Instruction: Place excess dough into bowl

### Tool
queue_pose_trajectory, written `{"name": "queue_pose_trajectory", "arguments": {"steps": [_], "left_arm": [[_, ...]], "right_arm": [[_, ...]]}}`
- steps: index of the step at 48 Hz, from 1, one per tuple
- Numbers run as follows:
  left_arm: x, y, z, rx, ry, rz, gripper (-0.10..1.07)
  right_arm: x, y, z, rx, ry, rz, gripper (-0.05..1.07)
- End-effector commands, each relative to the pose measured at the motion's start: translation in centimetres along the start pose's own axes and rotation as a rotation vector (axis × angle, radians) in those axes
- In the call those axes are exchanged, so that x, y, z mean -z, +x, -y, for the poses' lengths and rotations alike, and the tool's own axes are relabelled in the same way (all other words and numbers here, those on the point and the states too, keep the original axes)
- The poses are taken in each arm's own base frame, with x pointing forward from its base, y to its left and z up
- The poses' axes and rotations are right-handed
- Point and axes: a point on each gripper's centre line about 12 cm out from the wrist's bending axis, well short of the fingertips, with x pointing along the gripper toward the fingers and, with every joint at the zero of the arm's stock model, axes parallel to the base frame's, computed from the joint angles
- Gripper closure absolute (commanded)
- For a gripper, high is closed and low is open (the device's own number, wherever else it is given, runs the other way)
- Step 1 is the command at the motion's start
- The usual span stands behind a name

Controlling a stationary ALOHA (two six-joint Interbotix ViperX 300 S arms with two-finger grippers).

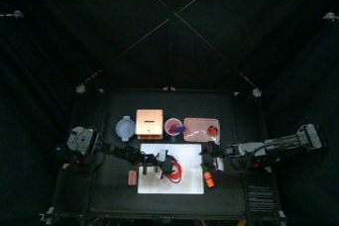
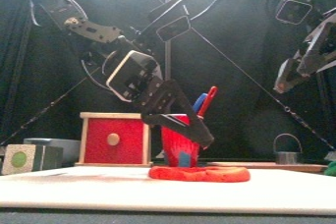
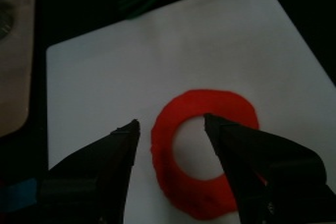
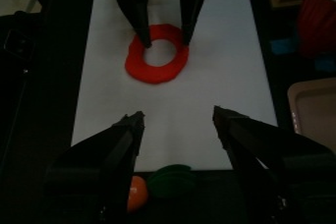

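A: Nearest in front view: red dough ring (image 2: 199,174) flat on white board (image 2: 79,184), left gripper (image 2: 182,141) spread wide, straddling one side.
B: Left wrist view adds hole in ring, one jaw over it. Right gripper (image 4: 180,135) open too, hanging back. Blue-grey bowl (image 1: 125,127) seen from above and in front view, beyond board.

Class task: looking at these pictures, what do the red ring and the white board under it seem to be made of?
The red ring: likely soft dough or modelling clay, matte, with uneven, hand-pressed edges. The white board: seemingly smooth, stiff plastic, lying flat.
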Motion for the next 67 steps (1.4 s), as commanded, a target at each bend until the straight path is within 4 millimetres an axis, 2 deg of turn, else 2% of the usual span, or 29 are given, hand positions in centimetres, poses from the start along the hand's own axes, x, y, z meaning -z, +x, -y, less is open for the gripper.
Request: {"name": "queue_pose_trajectory", "arguments": {"steps": [1, 11, 24, 34, 67], "left_arm": [[-1.3, -0.7, -1.7, 0.003, 0.014, -0.003, 0.08], [-2.0, -0.2, -2.8, 0.047, 0.121, -0.075, 0.08], [-3.1, 1.3, -3.0, 0.081, 0.188, -0.122, 0.08], [-2.4, 2.6, -2.6, 0.102, 0.190, -0.160, 0.08], [-1.3, 3.6, -1.6, 0.130, 0.189, -0.202, 0.12]], "right_arm": [[-0.5, -0.1, -0.1, -0.002, 0.000, 0.015, 0.12], [-0.3, -0.1, 0.0, 0.002, 0.001, 0.010, 0.12], [-0.1, -0.1, 0.1, 0.003, 0.008, -0.001, 0.12], [0.1, -0.1, 0.1, 0.004, 0.009, -0.009, 0.12], [0.3, -0.1, 0.2, 0.007, 0.026, -0.012, 0.12]]}}
